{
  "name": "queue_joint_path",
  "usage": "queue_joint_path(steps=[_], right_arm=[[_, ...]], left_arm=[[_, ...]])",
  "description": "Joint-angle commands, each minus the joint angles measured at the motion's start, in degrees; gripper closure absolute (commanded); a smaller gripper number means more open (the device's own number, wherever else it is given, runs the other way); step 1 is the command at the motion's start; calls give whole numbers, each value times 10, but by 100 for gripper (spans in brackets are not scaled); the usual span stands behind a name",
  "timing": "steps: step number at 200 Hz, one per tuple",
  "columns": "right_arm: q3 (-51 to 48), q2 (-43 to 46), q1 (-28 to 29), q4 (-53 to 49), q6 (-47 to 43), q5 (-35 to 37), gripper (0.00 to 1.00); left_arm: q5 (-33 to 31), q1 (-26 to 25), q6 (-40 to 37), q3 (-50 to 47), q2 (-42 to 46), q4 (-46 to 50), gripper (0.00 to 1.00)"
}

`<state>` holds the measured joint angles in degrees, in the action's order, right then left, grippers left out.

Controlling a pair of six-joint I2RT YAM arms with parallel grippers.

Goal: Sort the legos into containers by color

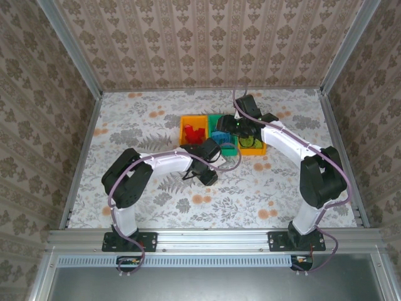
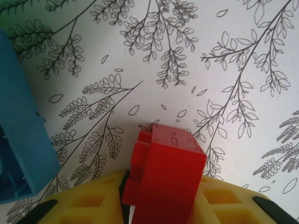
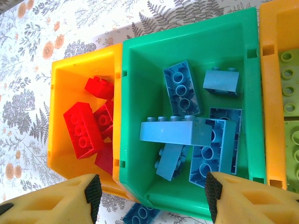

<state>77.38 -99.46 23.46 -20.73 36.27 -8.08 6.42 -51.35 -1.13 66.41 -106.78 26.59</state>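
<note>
left gripper jaws clamped on red brick, its long axis running out along the fingers. orange bin holding reds sits just beyond, slightly left. right gripper jaws apart, empty, over green bin.

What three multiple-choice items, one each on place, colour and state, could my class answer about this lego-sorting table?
1. Where is the green bin? A between the two orange-yellow bins; B far left; C standing alone.
2. What colour are the bricks in it? A red; B blue; C lime.
3. What is the left gripper doing? A open, empty; B shut on a red brick; C shut on a blue brick.
1 A: orange-yellow walls flank both sides. 2 B: blue bricks lie inside. 3 B: the red brick sits between its fingers.
</note>
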Motion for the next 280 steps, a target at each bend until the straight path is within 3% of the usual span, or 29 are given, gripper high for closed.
queue_joint_path(steps=[1,117,167,211,280], right_arm=[[-11,24,-4,6,8,9,36],[-48,74,-10,4,-6,24,36],[-102,115,-10,2,-18,34,36],[-177,151,21,27,-57,42,36],[-243,140,115,61,24,89,36]], left_arm=[[20,-5,2,-5,0,-6,68],[-24,13,7,29,92,27,69],[-5,93,13,58,112,18,68],[89,190,52,122,74,4,68],[126,241,71,245,-37,29,68]])
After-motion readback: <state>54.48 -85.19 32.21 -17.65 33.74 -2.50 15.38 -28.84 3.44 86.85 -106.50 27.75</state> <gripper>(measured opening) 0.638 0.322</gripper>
